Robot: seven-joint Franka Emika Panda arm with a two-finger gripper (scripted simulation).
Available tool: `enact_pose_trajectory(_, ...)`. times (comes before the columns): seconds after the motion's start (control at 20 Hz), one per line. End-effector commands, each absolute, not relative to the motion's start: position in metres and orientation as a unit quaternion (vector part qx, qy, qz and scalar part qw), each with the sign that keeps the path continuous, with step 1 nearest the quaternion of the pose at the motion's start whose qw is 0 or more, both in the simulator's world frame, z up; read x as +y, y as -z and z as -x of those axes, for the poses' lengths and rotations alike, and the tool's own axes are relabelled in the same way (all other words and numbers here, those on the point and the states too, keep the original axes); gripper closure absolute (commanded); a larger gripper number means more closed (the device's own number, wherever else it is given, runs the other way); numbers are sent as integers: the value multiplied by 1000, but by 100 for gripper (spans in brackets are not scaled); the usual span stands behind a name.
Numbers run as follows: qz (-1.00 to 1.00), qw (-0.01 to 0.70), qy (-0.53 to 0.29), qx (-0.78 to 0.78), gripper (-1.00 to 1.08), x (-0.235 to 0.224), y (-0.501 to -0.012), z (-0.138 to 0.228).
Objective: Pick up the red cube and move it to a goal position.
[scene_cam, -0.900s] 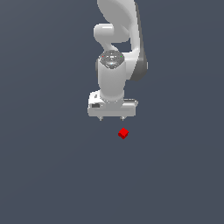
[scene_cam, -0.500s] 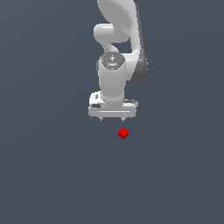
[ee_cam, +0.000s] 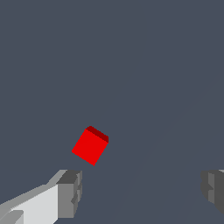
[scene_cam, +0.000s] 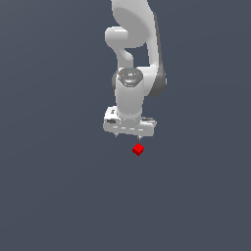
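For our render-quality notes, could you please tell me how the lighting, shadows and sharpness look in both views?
Exterior view: flat, even light; red cube casts no visible shadow; soft, slightly blurred edges. Wrist view: crisp edges; cube shows one darker face; open tool fingers cropped by the frame; no glare.

A bare simulated scene: featureless grey ground [scene_cam: 49, 196], flat-shaded shapes.

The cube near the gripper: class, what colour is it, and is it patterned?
The cube is plain bright red, clearest in the wrist view.

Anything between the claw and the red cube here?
Nothing. In the exterior view only bare grey floor separates the open claw from the cube; the wrist view shows the same.
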State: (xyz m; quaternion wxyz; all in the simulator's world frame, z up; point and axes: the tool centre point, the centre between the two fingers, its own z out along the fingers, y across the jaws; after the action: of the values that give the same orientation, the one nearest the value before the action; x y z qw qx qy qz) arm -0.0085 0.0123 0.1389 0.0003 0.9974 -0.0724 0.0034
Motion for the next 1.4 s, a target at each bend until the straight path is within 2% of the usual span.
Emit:
enact_pose_trajectory(0.0, -995, 0, -3, -97, -92, 17, -128, 10)
enact_pose_trajectory(0.8, -960, 1, -1, -280, -92, 53, -48, 11)
enact_pose_trajectory(1.35, -940, 0, 0, -341, -92, 65, -21, 7)
